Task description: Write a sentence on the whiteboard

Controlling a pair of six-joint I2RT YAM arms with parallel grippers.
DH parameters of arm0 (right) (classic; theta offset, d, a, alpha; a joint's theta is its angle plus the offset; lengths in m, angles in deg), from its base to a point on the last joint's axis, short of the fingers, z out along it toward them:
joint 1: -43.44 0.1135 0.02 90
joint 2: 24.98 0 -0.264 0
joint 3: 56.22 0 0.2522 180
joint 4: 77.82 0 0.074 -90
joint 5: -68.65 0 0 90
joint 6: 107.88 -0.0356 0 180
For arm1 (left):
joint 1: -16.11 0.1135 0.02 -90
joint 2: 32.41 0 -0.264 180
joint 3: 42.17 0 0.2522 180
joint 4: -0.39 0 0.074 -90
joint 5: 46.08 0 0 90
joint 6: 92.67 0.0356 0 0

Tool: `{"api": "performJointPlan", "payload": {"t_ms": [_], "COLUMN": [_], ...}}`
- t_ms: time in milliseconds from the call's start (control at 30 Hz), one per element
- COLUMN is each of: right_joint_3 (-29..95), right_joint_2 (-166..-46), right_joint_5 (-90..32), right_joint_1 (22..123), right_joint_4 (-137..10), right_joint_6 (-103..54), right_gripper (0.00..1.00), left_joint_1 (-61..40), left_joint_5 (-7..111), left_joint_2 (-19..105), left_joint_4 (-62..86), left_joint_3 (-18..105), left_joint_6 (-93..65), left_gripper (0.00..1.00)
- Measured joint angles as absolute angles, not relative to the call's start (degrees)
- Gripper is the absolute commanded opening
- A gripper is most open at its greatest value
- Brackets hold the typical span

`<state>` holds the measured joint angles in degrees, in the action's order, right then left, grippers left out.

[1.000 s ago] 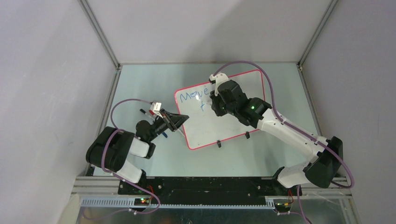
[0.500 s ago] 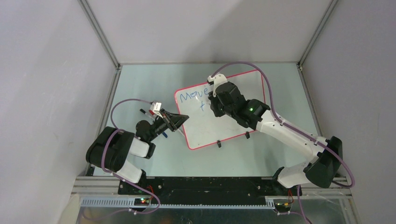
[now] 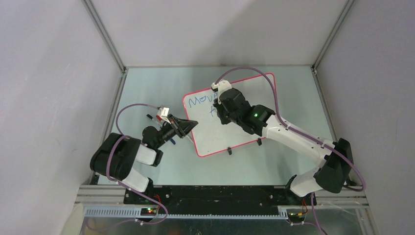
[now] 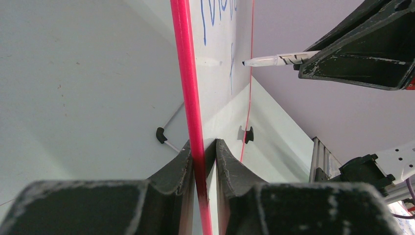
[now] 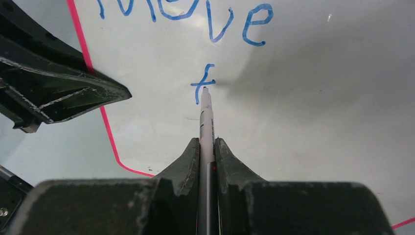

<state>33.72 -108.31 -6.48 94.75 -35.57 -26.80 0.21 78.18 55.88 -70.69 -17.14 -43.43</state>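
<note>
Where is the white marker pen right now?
In the right wrist view, the white marker pen sits pinched in the right gripper, its tip at the blue letter f below the word Move on the glossy white whiteboard.

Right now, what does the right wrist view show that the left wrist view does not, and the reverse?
Only the right wrist view: the sentence face on, "Move" with an "f" below, the marker tip at that "f". Only the left wrist view: the whiteboard edge on and two black clip feet. Both: the whiteboard, its red frame pinched in the left tool, blue writing, and the marker held in the right tool.
</note>
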Motion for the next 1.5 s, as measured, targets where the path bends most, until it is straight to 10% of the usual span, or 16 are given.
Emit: {"api": "performJointPlan", "payload": {"t_ms": [1500], "right_joint_3": [33.85], "right_joint_2": [-109.84], "right_joint_5": [-2.85], "right_joint_1": [93.53], "right_joint_4": [-34.5], "right_joint_6": [-26.8], "right_gripper": [0.0], "left_joint_1": [0.21], "left_joint_5": [78.12], "left_joint_2": [55.88], "left_joint_4": [-70.62], "left_joint_3": [-17.14], "left_joint_6": [-43.43], "left_gripper": [0.15]}}
